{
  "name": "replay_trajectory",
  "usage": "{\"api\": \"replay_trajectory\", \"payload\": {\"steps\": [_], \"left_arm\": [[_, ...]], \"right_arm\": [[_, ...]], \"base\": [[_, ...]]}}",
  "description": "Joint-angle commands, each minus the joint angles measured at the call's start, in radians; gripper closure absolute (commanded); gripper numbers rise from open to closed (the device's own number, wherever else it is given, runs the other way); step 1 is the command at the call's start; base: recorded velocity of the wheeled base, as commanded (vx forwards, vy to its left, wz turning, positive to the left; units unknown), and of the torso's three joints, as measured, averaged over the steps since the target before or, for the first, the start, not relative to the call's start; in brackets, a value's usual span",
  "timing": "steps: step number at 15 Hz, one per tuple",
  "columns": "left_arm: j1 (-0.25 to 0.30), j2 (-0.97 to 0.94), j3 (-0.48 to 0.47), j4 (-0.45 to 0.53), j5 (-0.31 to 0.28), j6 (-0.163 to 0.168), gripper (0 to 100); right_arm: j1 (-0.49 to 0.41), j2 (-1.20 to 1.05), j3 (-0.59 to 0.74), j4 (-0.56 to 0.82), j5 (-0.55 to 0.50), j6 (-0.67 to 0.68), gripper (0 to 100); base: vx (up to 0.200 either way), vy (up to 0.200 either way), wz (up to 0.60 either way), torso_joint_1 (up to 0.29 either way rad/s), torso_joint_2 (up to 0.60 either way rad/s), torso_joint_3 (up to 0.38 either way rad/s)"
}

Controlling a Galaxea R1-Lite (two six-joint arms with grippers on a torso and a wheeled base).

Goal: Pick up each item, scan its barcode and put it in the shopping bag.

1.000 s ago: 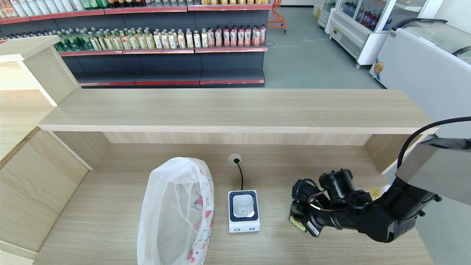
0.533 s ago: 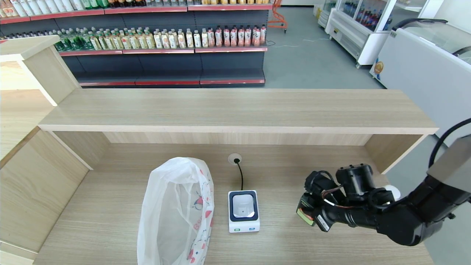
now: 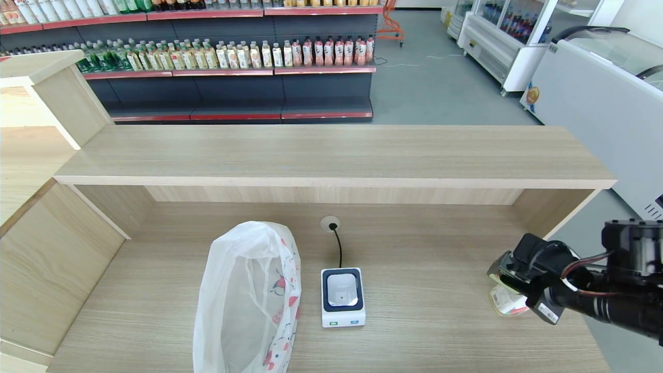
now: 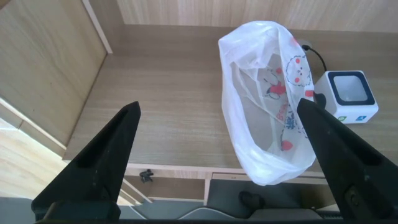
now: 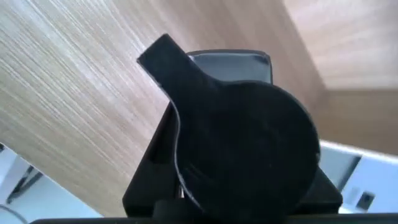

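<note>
Head view: the bag (image 3: 248,295), white w/ red print, stands on the counter (image 3: 424,336) w/ its mouth open upward. The scanner (image 3: 342,296) is just beside the bag, at its 3 o'clock, not touching. The scanner window faces up, and its cable (image 3: 339,248) runs toward 12 o'clock into a hole (image 3: 330,223) in the counter.

The bottle (image 3: 506,301), w/ a white label, is at 3 o'clock from the scanner, well apart from it, near the counter's R edge. The R gripper (image 3: 501,277) covers the bottle's upper part. If it grips the bottle, something else or nothing, I cannot tell. In the R wrist view a black round part stands in front, so the state is hidden there too.

The L gripper (image 4: 219,109) is wide apart and holds nothing. It hangs above the counter's L side, and the bag and scanner lie below it, farther off.

At 12 o'clock the counter has a raised top board (image 3: 331,153). Behind are shelves (image 3: 233,67) w/ drinks, and freezers (image 3: 595,88) at approx 2 o'clock.
</note>
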Motion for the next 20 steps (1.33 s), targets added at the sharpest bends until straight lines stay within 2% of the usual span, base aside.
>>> {"api": "replay_trajectory", "payload": {"steps": [1, 3, 5, 7, 8, 10, 11, 12, 13, 15, 18, 20], "left_arm": [[0.000, 0.000, 0.000, 0.000, 0.000, 0.000, 0], [0.000, 0.000, 0.000, 0.000, 0.000, 0.000, 0], [0.000, 0.000, 0.000, 0.000, 0.000, 0.000, 0], [0.000, 0.000, 0.000, 0.000, 0.000, 0.000, 0], [0.000, 0.000, 0.000, 0.000, 0.000, 0.000, 0], [0.000, 0.000, 0.000, 0.000, 0.000, 0.000, 0], [0.000, 0.000, 0.000, 0.000, 0.000, 0.000, 0], [0.000, 0.000, 0.000, 0.000, 0.000, 0.000, 0], [0.000, 0.000, 0.000, 0.000, 0.000, 0.000, 0], [0.000, 0.000, 0.000, 0.000, 0.000, 0.000, 0], [0.000, 0.000, 0.000, 0.000, 0.000, 0.000, 0], [0.000, 0.000, 0.000, 0.000, 0.000, 0.000, 0]], "right_arm": [[-0.031, -0.092, 0.011, -0.035, 0.165, -0.125, 100], [-0.076, -0.082, 0.011, -0.056, 0.441, -0.423, 100], [-0.092, -0.053, 0.011, -0.044, 0.725, -0.786, 100], [-0.072, -0.004, 0.011, 0.006, 0.928, -1.127, 100], [-0.030, 0.025, 0.013, 0.102, 0.995, -1.289, 100], [0.000, 0.059, -0.003, 0.309, 1.000, -1.546, 100], [0.050, 0.072, 0.000, 0.353, 1.000, -1.647, 100], [0.078, 0.076, 0.000, 0.359, 1.000, -1.682, 100], [0.161, 0.112, -0.010, 0.358, 1.000, -1.745, 100], [0.239, 0.149, -0.026, 0.342, 1.000, -1.793, 100], [0.277, 0.172, -0.036, 0.244, 1.000, -1.846, 100], [0.383, 0.218, -0.116, 0.223, 1.003, -1.854, 100]], "base": [[0.000, 0.000, 0.00, 0.000, 0.00, 0.000], [0.000, 0.000, 0.00, 0.000, 0.00, 0.000], [0.000, 0.000, 0.00, 0.000, 0.00, 0.000], [0.000, 0.000, 0.00, 0.000, 0.00, 0.000], [0.000, 0.000, 0.00, 0.000, 0.00, 0.000], [0.000, 0.000, 0.00, 0.000, 0.00, 0.000], [0.000, 0.000, 0.00, 0.000, 0.00, 0.000], [0.000, 0.000, 0.00, 0.000, 0.00, 0.000], [0.000, 0.000, 0.00, 0.000, 0.00, 0.000], [0.000, 0.000, 0.00, 0.000, 0.00, 0.000], [0.000, 0.000, 0.00, 0.000, 0.00, 0.000], [0.000, 0.000, 0.00, 0.000, 0.00, 0.000]]}}
